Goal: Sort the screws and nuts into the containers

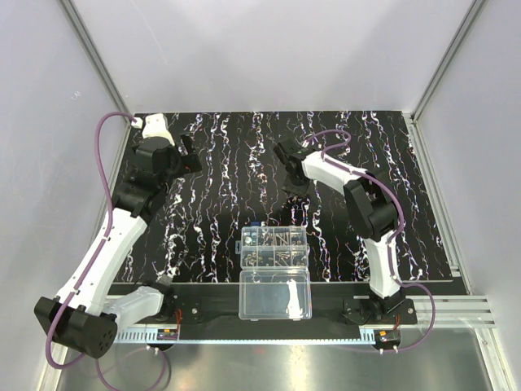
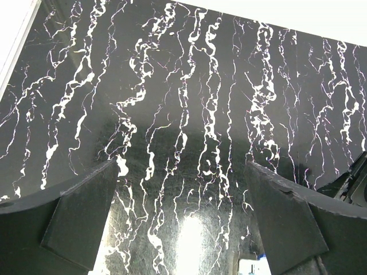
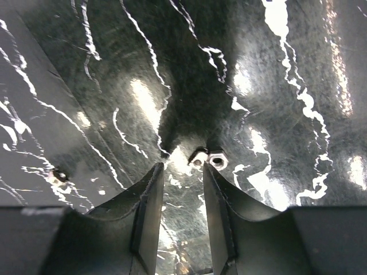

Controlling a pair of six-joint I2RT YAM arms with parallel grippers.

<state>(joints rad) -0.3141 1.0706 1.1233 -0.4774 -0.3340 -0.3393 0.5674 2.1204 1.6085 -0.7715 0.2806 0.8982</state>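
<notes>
The counter (image 1: 391,163) carries the containers (image 1: 274,247) at the middle of its near edge. Some compartments appear to hold metal parts, too small to identify. The left hand (image 2: 181,189) hangs near the far left corner, wide open and empty. The right hand (image 3: 182,169) is low over the counter's middle, jaws narrowly apart, gripping nothing. Two nuts (image 3: 209,158) lie touching each other at the right fingertip, the left one within the gap's width, the other outside it. Risk: closing here misses them or flicks them away. No legible markings.
</notes>
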